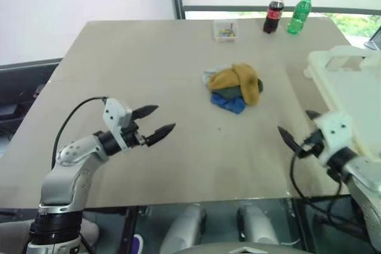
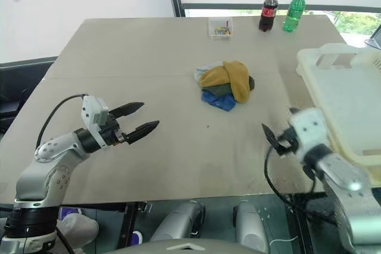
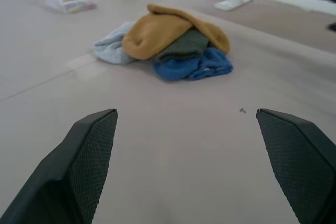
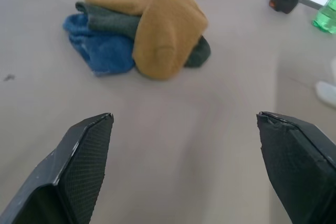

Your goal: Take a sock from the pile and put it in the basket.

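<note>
1. Grippers: the left gripper (image 1: 153, 124), lower left of the frame, and the right gripper (image 1: 296, 129), lower right, both spread wide and hold nothing.
2. The pile (image 1: 235, 86) lies untouched at the table (image 1: 137, 57) centre.
3. The basket (image 1: 357, 96) waits at the right edge; every step remains.

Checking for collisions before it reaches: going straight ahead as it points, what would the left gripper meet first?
Likely the pile of mustard, green, blue and grey socks; bare table lies before the open left gripper.
</note>
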You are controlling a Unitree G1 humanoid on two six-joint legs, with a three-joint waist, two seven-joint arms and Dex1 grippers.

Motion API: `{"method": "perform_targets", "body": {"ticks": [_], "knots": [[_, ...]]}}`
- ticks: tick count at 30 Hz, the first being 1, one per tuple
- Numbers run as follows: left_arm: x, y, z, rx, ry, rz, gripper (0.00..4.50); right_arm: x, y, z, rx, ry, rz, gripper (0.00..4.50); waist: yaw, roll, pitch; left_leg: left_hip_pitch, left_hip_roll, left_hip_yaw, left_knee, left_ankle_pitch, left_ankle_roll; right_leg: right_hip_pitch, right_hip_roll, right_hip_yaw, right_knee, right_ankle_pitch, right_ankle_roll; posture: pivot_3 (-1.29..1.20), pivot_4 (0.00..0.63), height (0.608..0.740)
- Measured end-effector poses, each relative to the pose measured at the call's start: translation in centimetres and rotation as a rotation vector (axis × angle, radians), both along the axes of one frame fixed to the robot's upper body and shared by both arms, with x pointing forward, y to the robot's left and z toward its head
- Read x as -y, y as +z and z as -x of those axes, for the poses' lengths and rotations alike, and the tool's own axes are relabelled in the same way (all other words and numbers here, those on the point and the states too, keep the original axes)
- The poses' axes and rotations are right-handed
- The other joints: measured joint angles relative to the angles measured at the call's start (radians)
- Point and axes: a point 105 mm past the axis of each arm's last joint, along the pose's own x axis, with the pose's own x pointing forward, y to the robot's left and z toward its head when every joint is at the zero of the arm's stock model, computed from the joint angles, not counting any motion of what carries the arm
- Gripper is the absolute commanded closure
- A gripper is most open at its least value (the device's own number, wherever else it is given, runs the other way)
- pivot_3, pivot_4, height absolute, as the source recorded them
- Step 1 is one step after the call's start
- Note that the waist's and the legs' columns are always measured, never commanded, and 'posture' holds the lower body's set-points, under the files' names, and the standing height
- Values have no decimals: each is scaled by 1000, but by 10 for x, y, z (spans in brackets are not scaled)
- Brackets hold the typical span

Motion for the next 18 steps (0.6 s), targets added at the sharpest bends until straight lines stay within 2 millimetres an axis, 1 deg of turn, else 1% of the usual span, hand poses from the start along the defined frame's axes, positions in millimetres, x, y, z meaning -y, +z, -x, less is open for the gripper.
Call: {"method": "perform_targets", "body": {"ticks": [1, 2, 4, 6, 9, 10, 14, 16, 18], "knots": [[3, 1, 0, 4, -7, 4, 41, -6, 1, -7, 1, 8, -11, 0, 0, 0, 0, 0, 0, 0, 0, 0, 0, 0, 0, 0, 0, 0, 0, 0, 150, 740], [5, 1, 1, 6, -9, 7, 41, -19, 2, -23, 0, 20, -27, 0, -4, 0, 0, 0, 0, 0, 0, 1, 1, 0, 0, 0, 0, 0, 0, 0, 150, 740], [11, 3, 3, 13, -29, 9, 41, -35, 2, -42, -4, 29, -43, 0, -7, 1, 1, -1, -1, 0, -1, 1, 2, -1, 0, 0, 0, 0, -1, 0, 150, 740], [13, 2, 3, 16, -13, 17, 0, -54, -2, -64, -30, 33, -58, 566, -9, 1, 1, -1, -2, -1, -4, 4, -2, -3, 2, -1, -1, 1, -1, 0, 150, 740], [17, 2, 3, 25, 5, 41, 0, -67, -6, -85, -53, 22, -75, 1858, -9, 1, 1, -2, -4, -1, -6, 4, -2, -4, 1, 0, -1, 1, -1, 0, 150, 740], [19, 3, 3, 30, 11, 49, 0, -70, -5, -90, -51, 18, -77, 2188, -10, 1, 1, -3, -4, 0, -6, 4, -2, -5, 1, 0, -1, 1, -1, 0, 150, 740], [25, 4, 6, 42, 35, 76, 0, -79, -4, -110, -45, -4, -84, 2188, -19, 1, 1, -4, -4, 0, -7, 4, -2, -7, 1, 1, -1, 1, -1, 0, 150, 740], [30, 2, 8, 36, 29, 83, 0, -79, -4, -115, -40, -16, -75, 2188, -20, 1, 1, -3, -4, 0, -7, 4, -2, -7, 1, 1, -1, 1, -2, 0, 150, 740], [32, 1, 9, 32, 33, 84, 0, -79, -6, -117, -44, -21, -72, 2188, -21, 1, 1, -3, -4, 0, -7, 4, -2, -7, 2, 1, 0, 1, -2, 0, 150, 740]]}}
